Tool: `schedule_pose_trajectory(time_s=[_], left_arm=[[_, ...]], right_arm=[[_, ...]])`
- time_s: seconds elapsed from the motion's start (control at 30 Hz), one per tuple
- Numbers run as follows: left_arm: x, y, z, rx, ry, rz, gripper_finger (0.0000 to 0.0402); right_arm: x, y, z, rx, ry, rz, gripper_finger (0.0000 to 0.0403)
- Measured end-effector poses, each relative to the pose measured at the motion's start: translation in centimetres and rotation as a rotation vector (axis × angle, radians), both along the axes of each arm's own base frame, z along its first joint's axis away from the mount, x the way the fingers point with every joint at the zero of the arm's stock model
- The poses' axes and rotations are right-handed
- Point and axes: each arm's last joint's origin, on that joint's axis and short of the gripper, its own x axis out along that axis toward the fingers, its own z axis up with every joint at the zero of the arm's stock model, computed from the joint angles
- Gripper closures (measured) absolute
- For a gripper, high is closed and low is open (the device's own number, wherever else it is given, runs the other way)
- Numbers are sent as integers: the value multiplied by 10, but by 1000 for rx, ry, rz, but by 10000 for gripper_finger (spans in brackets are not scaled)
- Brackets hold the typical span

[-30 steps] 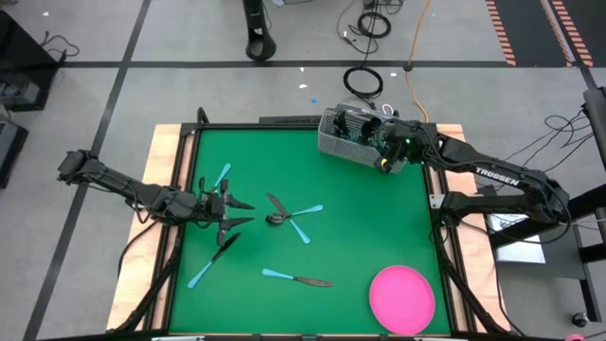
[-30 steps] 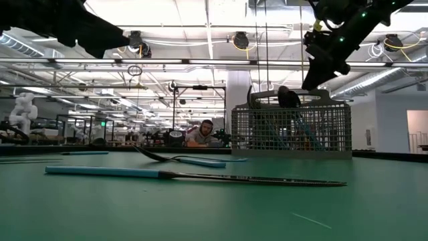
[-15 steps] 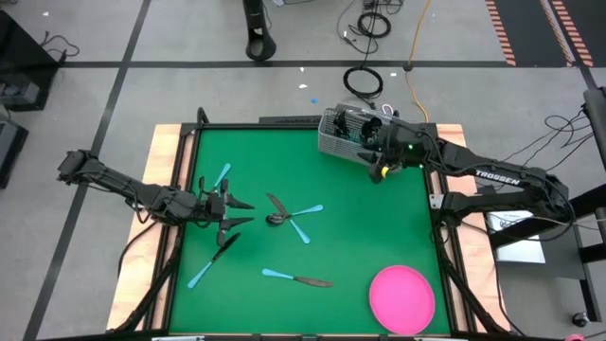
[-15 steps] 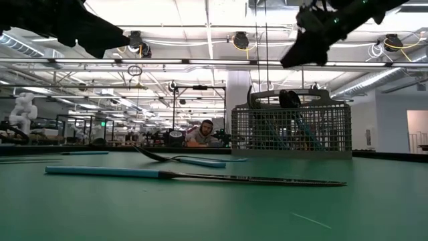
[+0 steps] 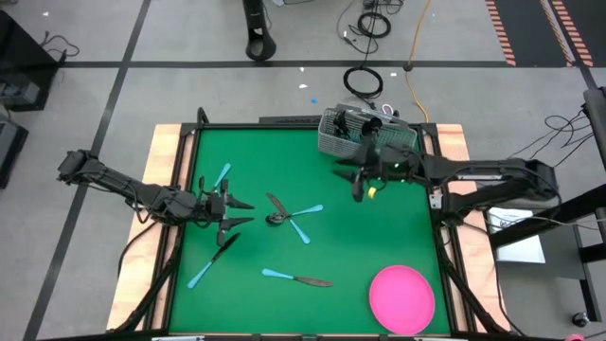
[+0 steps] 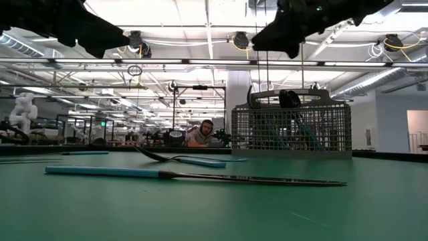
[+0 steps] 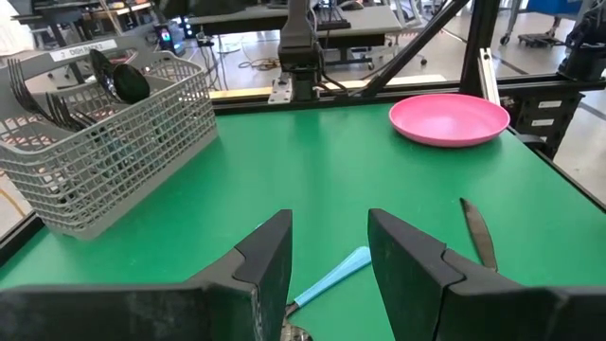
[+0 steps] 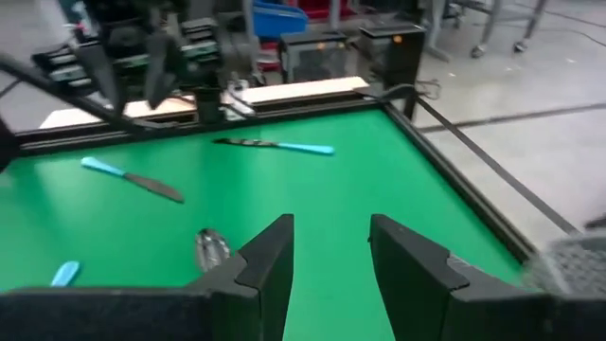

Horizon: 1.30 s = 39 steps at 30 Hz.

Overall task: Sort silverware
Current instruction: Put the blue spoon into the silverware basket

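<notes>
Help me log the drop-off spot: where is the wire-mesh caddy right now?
In the high view the wire-mesh caddy sits at the table's far edge, right of centre, just behind the right hand.

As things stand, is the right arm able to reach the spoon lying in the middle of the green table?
Probably yes. The right pincer is open, holds nothing and hangs above the mat between the caddy and the spoon. Nothing lies between them; the left pincer waits on the spoon's other side.

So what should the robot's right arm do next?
Probably keep swinging out to the spoon mid-table and lower onto it. The right pincer is open and empty, just clear of the caddy, and loose silverware lies on the mat. The left pincer waits, open.
</notes>
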Motion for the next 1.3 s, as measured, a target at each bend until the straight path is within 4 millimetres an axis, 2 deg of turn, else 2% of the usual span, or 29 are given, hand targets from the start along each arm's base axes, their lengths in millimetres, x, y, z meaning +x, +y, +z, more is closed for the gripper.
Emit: schedule_pose_trajectory(time_s=[0.13,0.3,0.47,0.63,0.83,1.1,1.3], left_arm=[[0,0,0,0,0,0,259],[0,0,0,0,0,0,259],[0,0,0,0,0,0,259],[0,0,0,0,1,0,259],[0,0,0,2,5,0,259],[0,0,-1,4,9,0,259],[0,0,-1,19,8,-4,259]], right_arm=[[24,7,-12,-8,30,42,270],[66,14,-24,-22,109,91,270],[109,21,-44,-51,213,140,271],[139,23,-73,-44,318,157,271],[155,26,-113,-24,412,166,271],[164,41,-150,-20,470,201,271],[168,46,-160,-43,460,221,271]])
